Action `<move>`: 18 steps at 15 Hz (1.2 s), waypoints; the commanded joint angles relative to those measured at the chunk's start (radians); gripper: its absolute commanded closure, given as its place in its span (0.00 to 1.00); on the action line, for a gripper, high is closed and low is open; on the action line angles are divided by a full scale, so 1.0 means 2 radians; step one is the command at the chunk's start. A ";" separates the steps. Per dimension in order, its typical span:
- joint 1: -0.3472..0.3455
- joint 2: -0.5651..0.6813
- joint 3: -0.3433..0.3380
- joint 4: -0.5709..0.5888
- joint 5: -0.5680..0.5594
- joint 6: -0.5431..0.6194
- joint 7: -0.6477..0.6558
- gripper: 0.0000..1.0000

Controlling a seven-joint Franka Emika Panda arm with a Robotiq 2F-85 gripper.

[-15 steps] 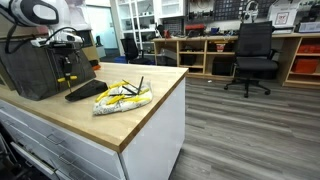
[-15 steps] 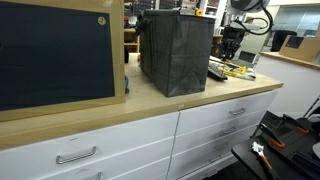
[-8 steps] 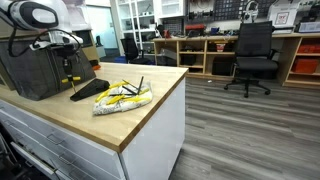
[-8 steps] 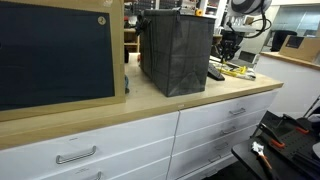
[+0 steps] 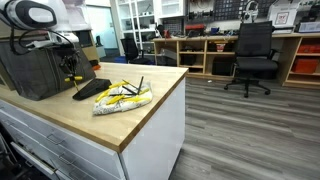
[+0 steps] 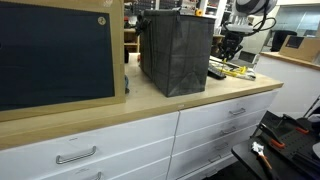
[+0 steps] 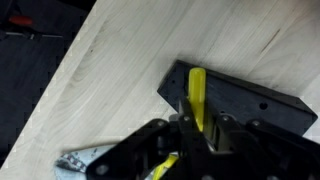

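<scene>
Tool: the tool (image 5: 70, 72) hung at the far left of the surface (image 5: 150, 110), just in front of the dark box (image 5: 35, 70). Jaws were nearly closed, w/ only a narrow gap.
Grip: in the wrist view the tool (image 7: 198, 125) pinched a yellow strip (image 7: 198, 95) standing up btwn the fingers. The strip prob. belonged to the black flat piece (image 7: 245, 100), but the join was hidden.
Black flat piece: long, dark, w/ small holes along one edge. In an exterior view it (image 5: 90, 88) sat just right of the tool, its left end lower in the picture, below the jaws, and its right end higher. Whether the left end was clear of the wood was hard to tell at this res.
Bundle: a yellow-and-white bundle (image 5: 122, 97) lay on the surface just right of the black piece, nearer the surface's right edge.
Dark box: upright and tall; in an exterior view (image 6: 175, 50) it stood just behind the tool.
Drawers: white fronts w/ metal handles (image 6: 120, 140) ran under the surface.
Background: an office chair (image 5: 252, 55) stood far right on the wood-look floor, well apart from the surface.
</scene>
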 commanded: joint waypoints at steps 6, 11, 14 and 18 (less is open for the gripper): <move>0.009 -0.071 0.016 -0.037 -0.015 0.041 0.089 0.96; 0.010 -0.071 0.027 -0.032 0.038 -0.006 -0.060 0.96; 0.007 -0.062 0.025 -0.016 0.058 -0.057 -0.152 0.96; 0.002 -0.050 0.021 0.012 0.048 -0.131 -0.262 0.96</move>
